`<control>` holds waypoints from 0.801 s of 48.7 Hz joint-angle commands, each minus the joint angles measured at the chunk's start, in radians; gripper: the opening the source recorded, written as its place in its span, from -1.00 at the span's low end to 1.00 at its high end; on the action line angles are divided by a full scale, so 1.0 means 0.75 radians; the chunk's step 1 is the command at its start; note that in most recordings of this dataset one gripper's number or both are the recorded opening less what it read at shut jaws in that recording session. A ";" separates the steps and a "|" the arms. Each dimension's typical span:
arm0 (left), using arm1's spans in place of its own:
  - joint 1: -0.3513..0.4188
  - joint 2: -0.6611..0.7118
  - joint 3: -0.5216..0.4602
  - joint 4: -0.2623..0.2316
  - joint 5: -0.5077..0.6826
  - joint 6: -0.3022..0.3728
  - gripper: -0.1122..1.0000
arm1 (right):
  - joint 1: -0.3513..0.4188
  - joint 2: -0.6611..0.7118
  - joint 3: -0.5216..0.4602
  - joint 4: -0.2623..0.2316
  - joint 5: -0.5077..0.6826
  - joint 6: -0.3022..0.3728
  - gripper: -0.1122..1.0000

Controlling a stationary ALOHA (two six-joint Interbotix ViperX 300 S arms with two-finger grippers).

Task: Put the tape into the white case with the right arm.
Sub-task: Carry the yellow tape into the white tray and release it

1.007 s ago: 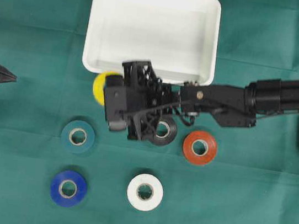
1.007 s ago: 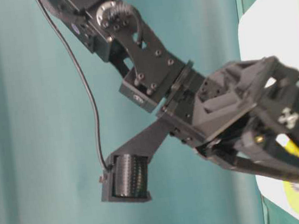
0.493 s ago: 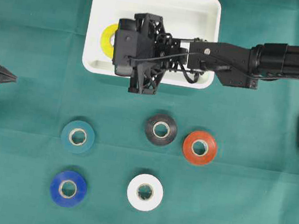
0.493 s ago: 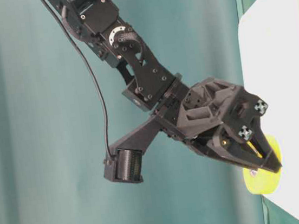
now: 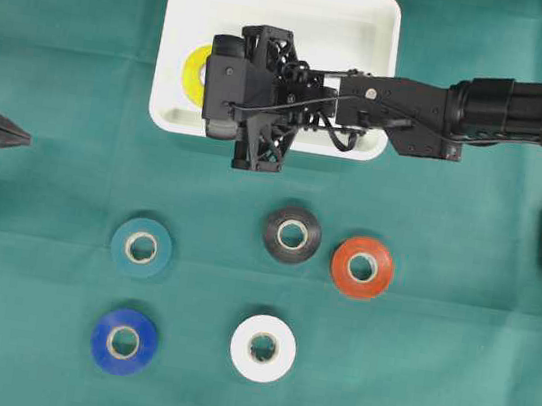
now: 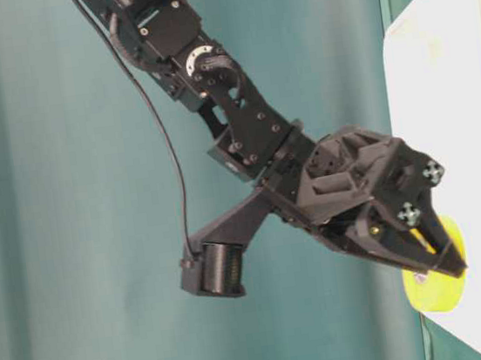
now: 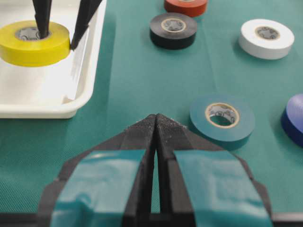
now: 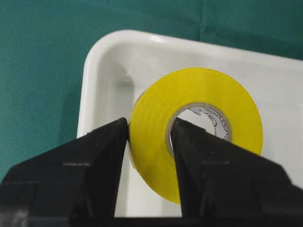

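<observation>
The right tool pinches the wall of the yellow tape, one finger in the roll's core and the other against its outer face, its jaws nearly closed on it; the roll is held tilted between the fingertips, in the air above the white case at its left end. The coming release seems to turn on that: the tape is already over the case, so the jaws need only part and let it drop in. The case holds nothing else, while the black tape, red tape, white tape, teal tape and blue tape lie flat on the desk, and the left tool rests closed and empty, well apart.
</observation>
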 commanded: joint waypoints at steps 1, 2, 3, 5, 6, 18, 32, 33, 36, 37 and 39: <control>0.004 0.016 -0.016 0.000 -0.006 0.002 -0.79 | 0.000 -0.025 -0.037 -0.002 -0.014 0.002 -0.72; 0.004 0.016 -0.016 0.000 -0.006 0.002 -0.79 | -0.002 -0.022 -0.037 -0.004 -0.014 0.002 -0.66; 0.006 0.016 -0.016 -0.002 -0.006 0.000 -0.79 | -0.002 -0.022 -0.037 -0.004 -0.016 0.002 -0.59; 0.004 0.016 -0.016 0.000 -0.006 0.000 -0.79 | 0.000 -0.022 -0.037 -0.004 -0.018 0.002 -0.43; 0.004 0.016 -0.016 0.000 -0.006 0.002 -0.79 | -0.002 -0.022 -0.035 -0.004 -0.016 0.002 -0.34; 0.004 0.016 -0.016 0.000 -0.006 0.000 -0.79 | -0.002 -0.025 -0.037 -0.004 -0.027 0.002 0.41; 0.004 0.016 -0.016 -0.002 -0.006 0.000 -0.79 | -0.002 -0.070 0.018 -0.004 -0.014 0.002 0.41; 0.004 0.016 -0.016 -0.002 -0.006 0.000 -0.79 | 0.000 -0.078 0.027 -0.004 -0.012 0.002 0.41; 0.004 0.016 -0.016 -0.002 -0.006 0.000 -0.79 | -0.002 -0.112 0.065 -0.004 -0.012 0.002 0.41; 0.004 0.016 -0.016 0.000 -0.006 0.000 -0.79 | 0.000 -0.121 0.078 -0.004 -0.014 0.002 0.41; 0.004 0.016 -0.016 0.000 -0.006 0.000 -0.79 | -0.002 -0.141 0.104 -0.004 -0.018 0.002 0.41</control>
